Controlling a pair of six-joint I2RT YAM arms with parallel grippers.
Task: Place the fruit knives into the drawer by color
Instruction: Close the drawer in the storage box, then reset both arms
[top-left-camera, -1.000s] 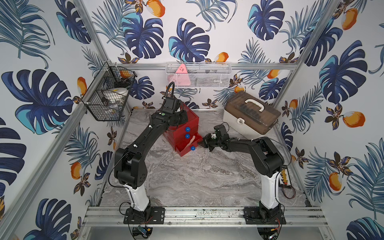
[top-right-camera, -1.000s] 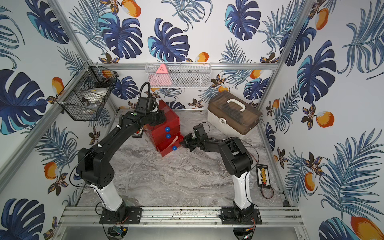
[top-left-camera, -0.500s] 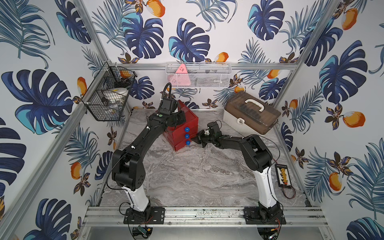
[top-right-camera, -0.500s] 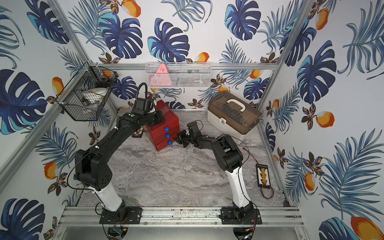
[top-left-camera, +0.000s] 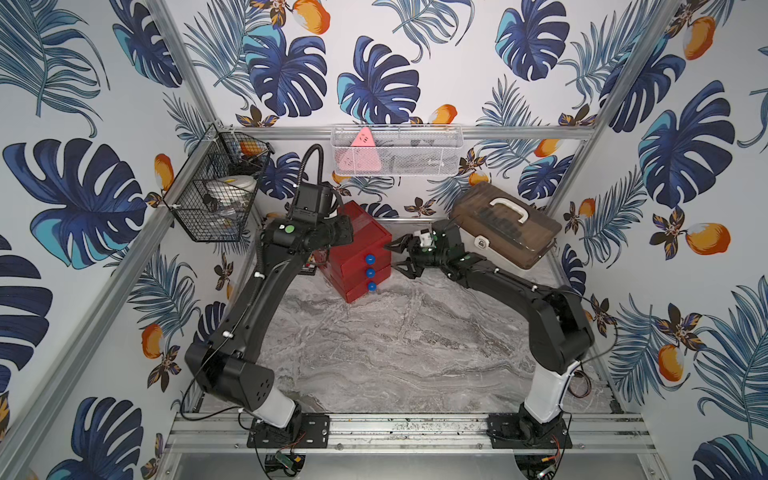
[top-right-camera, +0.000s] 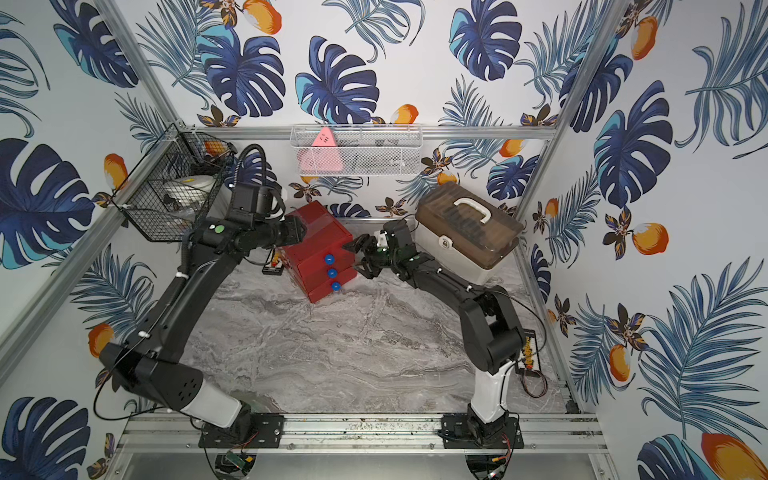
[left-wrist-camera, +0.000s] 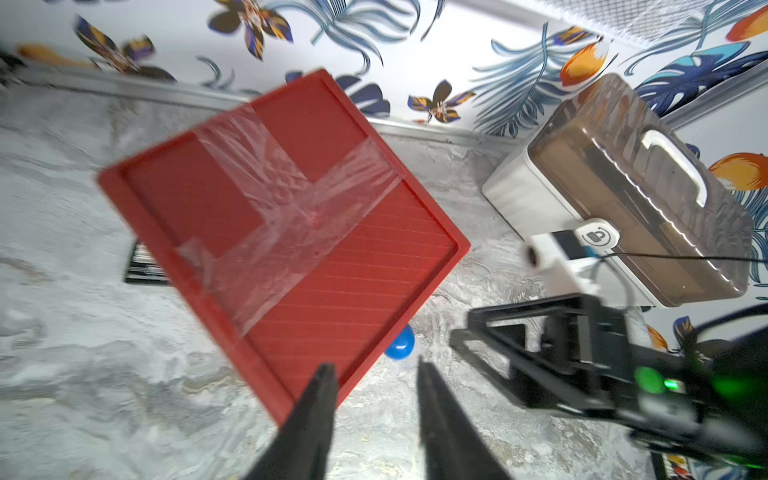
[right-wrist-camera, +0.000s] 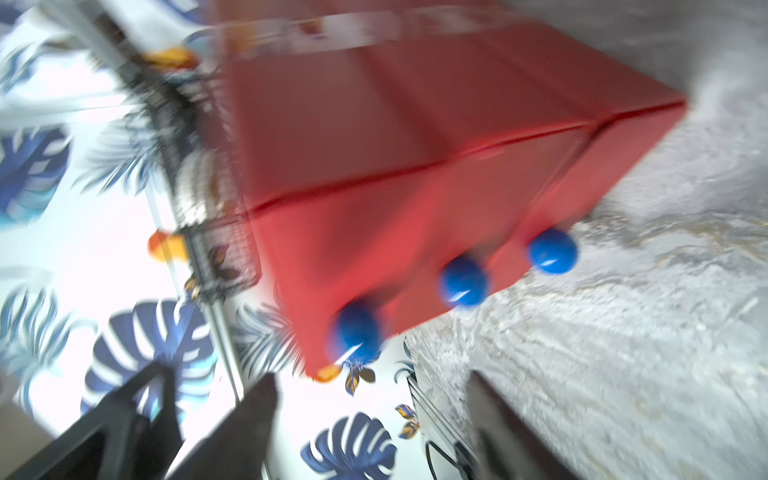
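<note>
Red plastic is what I have between my arms: the drawer (top-left-camera: 357, 249), one small chest at the far side of the table (top-left-camera: 374, 353), left of centre, angled so its front faces near and right. I count three drawer fronts, all shut, and three round blue knobs (top-left-camera: 369, 259). Of fruit knives I count none in any view, so I cannot tell where they are.

My left hand (left-wrist-camera: 374, 365) hangs over the near edge of the chest's taped top, fingers partly spread, holding nothing. My right hand (top-left-camera: 399, 257) sits just right of the front, fingers wide apart and empty.

The chest looks light and hollow, so I expect it to skid on the smooth table if a knob is pulled. I would press down on the top with the left and pinch a knob with the right. The knobs look small and slick, so I would grip behind the ball.
</note>
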